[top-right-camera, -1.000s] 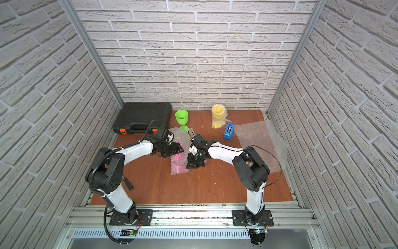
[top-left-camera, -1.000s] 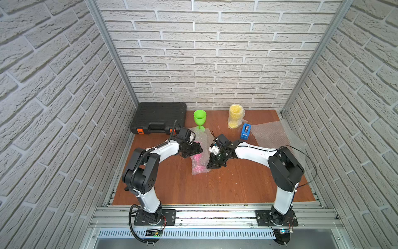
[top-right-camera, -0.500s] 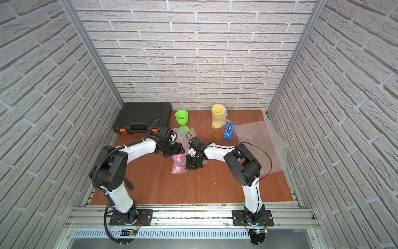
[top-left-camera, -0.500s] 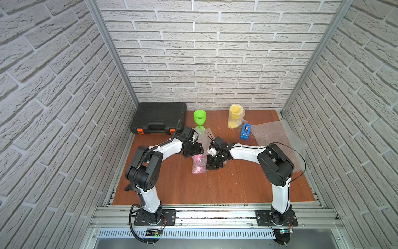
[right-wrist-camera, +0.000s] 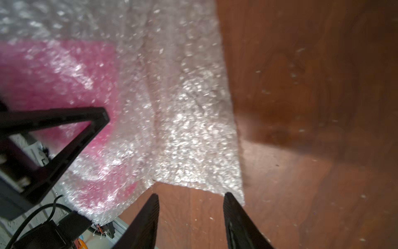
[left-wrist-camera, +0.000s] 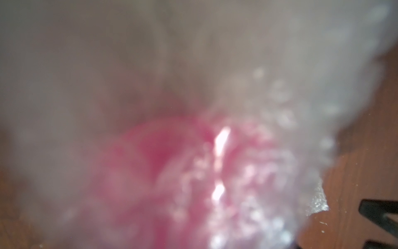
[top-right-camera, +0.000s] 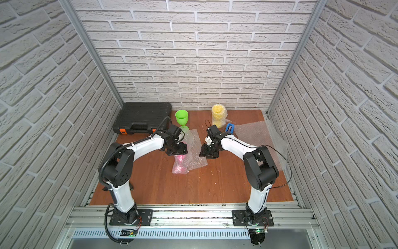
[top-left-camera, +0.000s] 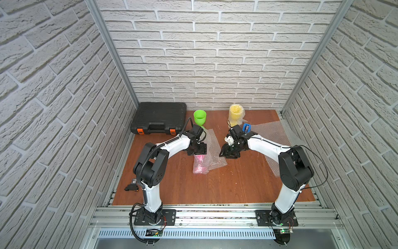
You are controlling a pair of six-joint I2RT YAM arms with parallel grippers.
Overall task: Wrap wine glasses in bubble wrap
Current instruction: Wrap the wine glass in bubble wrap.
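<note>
In both top views the pink goblet (top-left-camera: 199, 167) is seen lying on its side near the middle of the desk (top-left-camera: 215, 187). It is rolled in bubble wrap (top-left-camera: 215, 161), whose loose flap is spread toward the right gripper (top-left-camera: 227, 153). The left gripper (top-left-camera: 197, 151) is placed over the far end of that bundle.

The rest is shown by the top views alone. The green goblet (top-left-camera: 199, 117) stands bare and upright at the back, and the yellow goblet (top-left-camera: 235, 113) stands upright in its own wrap. A blue tape dispenser (top-left-camera: 246, 127) is near it, a black case (top-left-camera: 160, 117) is in the far left corner, and spare sheets (top-left-camera: 270, 133) are spread on the right.

How the fingers stand is shown only by the wrist views. In the right wrist view the right gripper's fingers (right-wrist-camera: 233, 215) are apart, with bare desk between them and one tip at the flap's corner. A left finger (right-wrist-camera: 97, 120) is also caught there, against the pink. The left wrist view is filled by the blurred pink bundle. One finger (left-wrist-camera: 379, 212) is shown clear of the wrap's edge, but it is the right gripper's; the left fingers are all but hidden.
</note>
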